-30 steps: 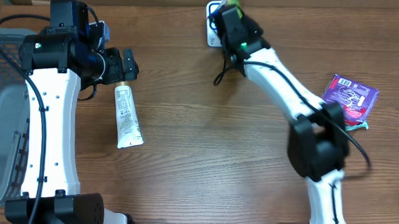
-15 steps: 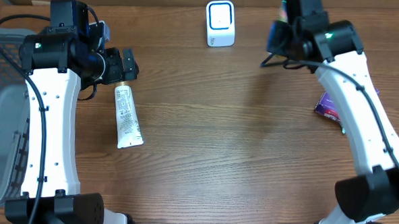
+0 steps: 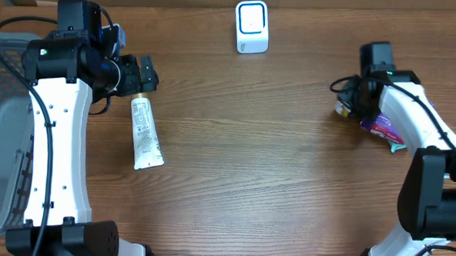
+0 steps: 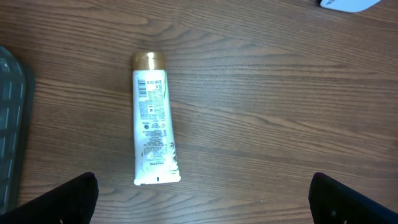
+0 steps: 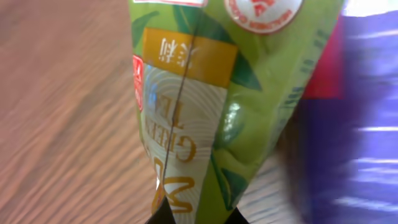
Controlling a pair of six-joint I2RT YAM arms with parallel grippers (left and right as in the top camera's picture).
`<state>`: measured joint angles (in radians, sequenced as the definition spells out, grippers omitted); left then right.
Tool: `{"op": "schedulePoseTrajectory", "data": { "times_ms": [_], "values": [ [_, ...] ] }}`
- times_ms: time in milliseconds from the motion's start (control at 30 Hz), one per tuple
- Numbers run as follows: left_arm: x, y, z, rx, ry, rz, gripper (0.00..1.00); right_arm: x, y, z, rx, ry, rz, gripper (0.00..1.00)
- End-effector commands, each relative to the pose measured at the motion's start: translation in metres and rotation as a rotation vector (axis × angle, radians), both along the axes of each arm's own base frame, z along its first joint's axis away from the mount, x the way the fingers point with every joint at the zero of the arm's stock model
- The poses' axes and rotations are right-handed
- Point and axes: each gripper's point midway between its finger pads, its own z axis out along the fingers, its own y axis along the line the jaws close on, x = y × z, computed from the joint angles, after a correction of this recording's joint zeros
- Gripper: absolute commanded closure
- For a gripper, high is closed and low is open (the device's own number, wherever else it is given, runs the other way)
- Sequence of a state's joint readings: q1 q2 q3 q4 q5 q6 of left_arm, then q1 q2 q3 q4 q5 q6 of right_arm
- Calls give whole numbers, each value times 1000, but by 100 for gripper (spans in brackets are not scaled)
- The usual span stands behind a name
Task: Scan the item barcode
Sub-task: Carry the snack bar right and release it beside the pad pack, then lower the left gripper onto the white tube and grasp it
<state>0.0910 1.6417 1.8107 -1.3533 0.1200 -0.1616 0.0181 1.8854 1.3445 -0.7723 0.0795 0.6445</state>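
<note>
Packet of green tea (image 5: 193,106) was held pinched between the closed right fingers (image 3: 354,99) at the right side of the table (image 3: 249,167), just beside a purple packet (image 3: 387,127) lying there. The left fingers (image 4: 62,202) were spread fully apart with nothing between them, above a white tube (image 4: 155,118) with a gold cap on the left. A scanner (image 3: 252,26) stood at the far edge, well apart from both.

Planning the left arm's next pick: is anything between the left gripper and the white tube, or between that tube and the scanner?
Nothing visible does. The open left gripper sits just beyond the gold cap of the white tube, and only bare table lies between the tube and the scanner.
</note>
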Motion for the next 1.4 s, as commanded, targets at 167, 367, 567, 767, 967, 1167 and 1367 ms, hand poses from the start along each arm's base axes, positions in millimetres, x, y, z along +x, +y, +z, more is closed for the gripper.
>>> {"op": "schedulePoseTrajectory", "data": {
  "times_ms": [167,367,567,767,967,1167,1367],
  "values": [
    [3,-3,-2,-5,2,-5,1,3,-35,13,-26,-31,55,30],
    [3,-3,-2,-5,2,-5,1,7,-27,43,-28,-25,175,8],
    [3,-3,-2,-5,2,-5,1,20,41,140,107,-160,418,0],
    [3,-3,-2,-5,2,-5,0,19,146,161,304,-259,668,0],
    [3,-3,-2,-5,2,-5,0,10,218,148,331,-255,792,0],
    [3,-3,-2,-5,2,-5,1,2,265,118,366,-206,837,0],
    [14,-1,3,2,-49,-4,1,6,268,102,366,-184,836,0]
  ]
}}
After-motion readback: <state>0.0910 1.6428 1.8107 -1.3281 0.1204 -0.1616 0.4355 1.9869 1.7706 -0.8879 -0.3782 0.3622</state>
